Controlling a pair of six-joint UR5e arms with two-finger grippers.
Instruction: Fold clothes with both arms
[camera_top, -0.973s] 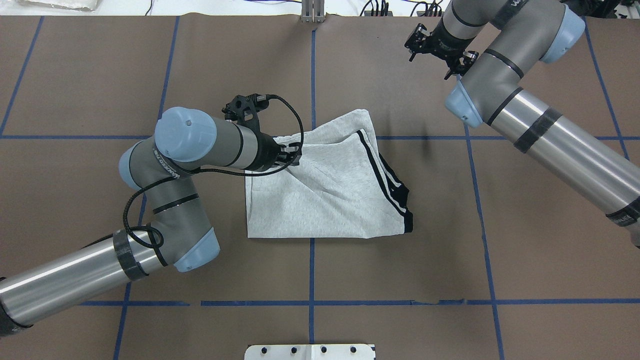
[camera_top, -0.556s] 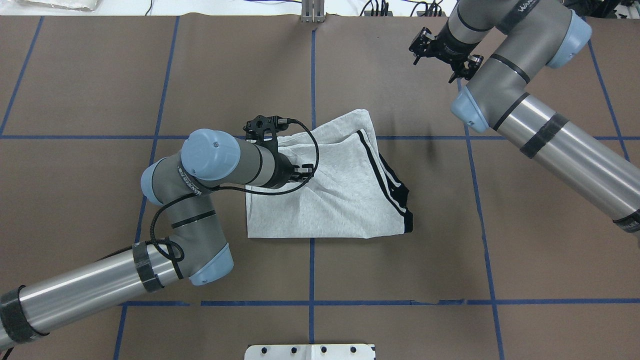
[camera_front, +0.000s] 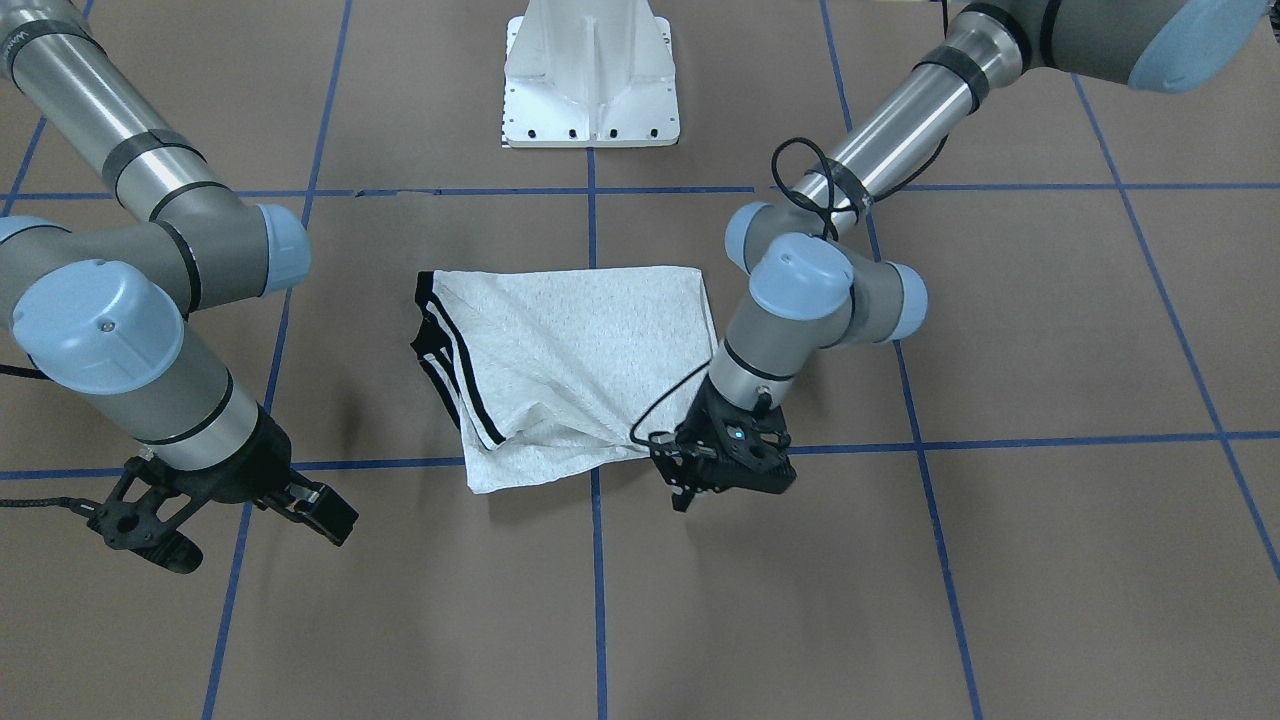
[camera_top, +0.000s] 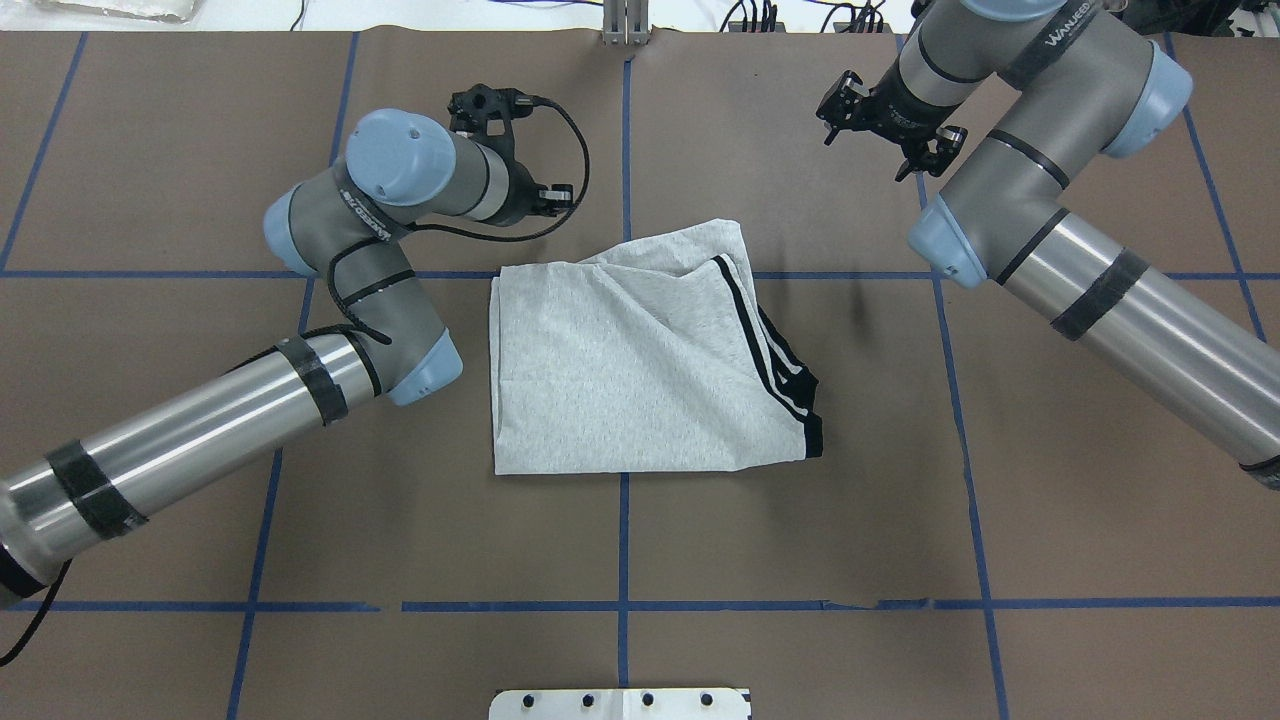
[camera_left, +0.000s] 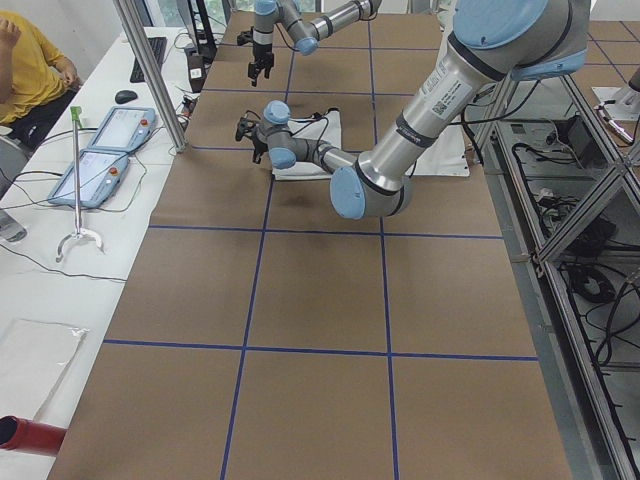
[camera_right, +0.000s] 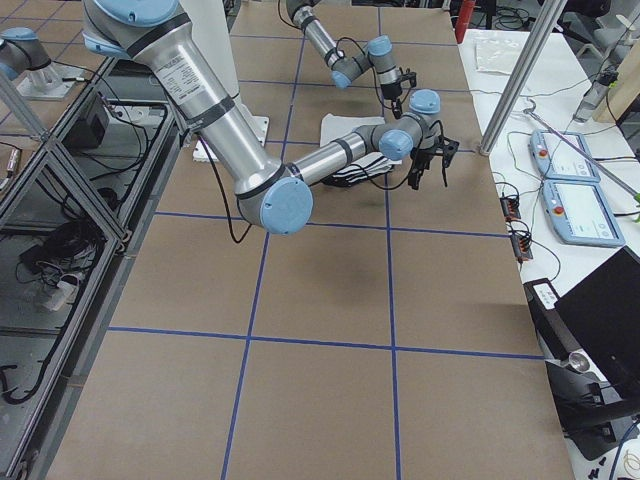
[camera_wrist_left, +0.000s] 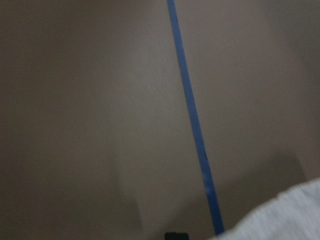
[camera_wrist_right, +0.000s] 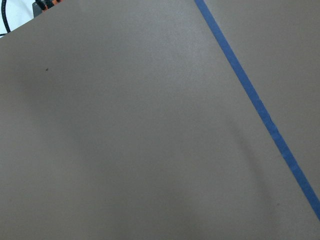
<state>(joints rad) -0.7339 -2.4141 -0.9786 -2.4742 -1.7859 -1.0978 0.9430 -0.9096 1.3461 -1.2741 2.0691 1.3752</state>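
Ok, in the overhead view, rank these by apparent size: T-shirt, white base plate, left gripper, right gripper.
1. T-shirt, by far the largest.
2. white base plate: only a strip is in frame, but it is longer than either gripper.
3. left gripper and right gripper: they look about alike, so unranked.

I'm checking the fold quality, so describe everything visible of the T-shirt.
The T-shirt is light heather-grey knit, folded into a rough rectangle with no print showing. Double black stripes run along its edge on the robot's right, ending in a black band at the near corner. The far edge is wrinkled and bunched, with a loose flap. It lies on the brown table. The left gripper hovers off its far-left corner; nothing grips it.
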